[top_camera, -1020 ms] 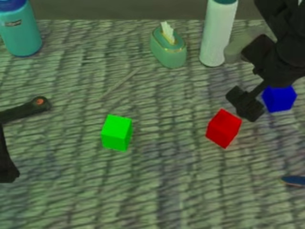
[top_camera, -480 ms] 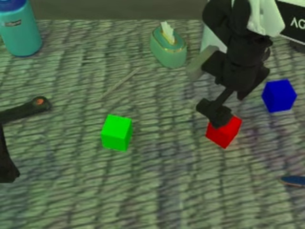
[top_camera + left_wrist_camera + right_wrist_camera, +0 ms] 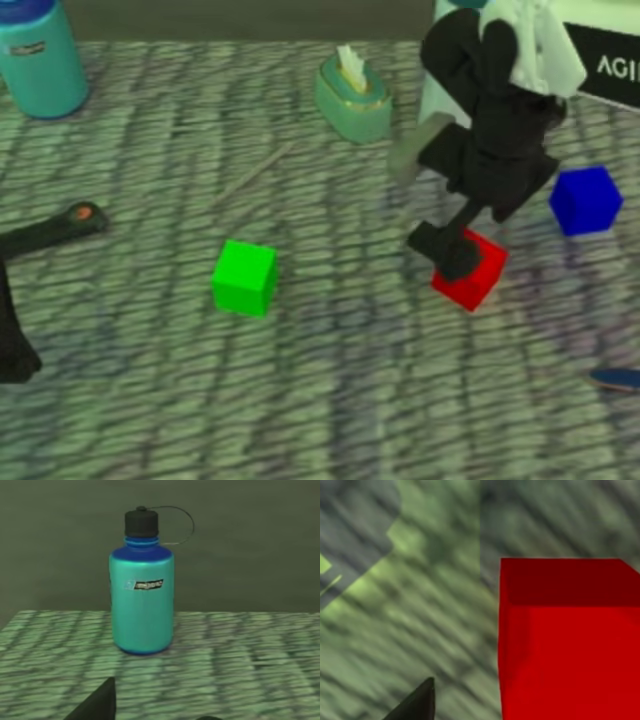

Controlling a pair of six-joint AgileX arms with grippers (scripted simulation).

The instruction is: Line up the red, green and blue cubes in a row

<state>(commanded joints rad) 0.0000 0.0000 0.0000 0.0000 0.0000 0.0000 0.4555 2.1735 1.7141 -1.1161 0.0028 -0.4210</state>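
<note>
Top view: green woven table cover [image 3: 330, 400], with teal bottle [image 3: 38, 55], tissue box [image 3: 352, 98] and white bottle [image 3: 440, 95] along the far edge. Right gripper [image 3: 452, 252] lowered over the far-left corner of the red cube [image 3: 472, 272], directly beneath and slightly right of the tool; finger spread not discernible here, nothing visibly held. Blue cube [image 3: 586, 200] off to the tool's right, apart; green cube [image 3: 244, 277] well away to its left, roughly level with the red. Left arm [image 3: 40, 232] parked at the left edge, far from all cubes; right arm clearly the nearer. Left wrist view: only the teal bottle and one dark fingertip; left gripper's opening cannot be told. Right wrist view: red cube filling the frame beside one fingertip [image 3: 417, 705], offset to one side rather than centred, so probably a sideways correction before closing.
</note>
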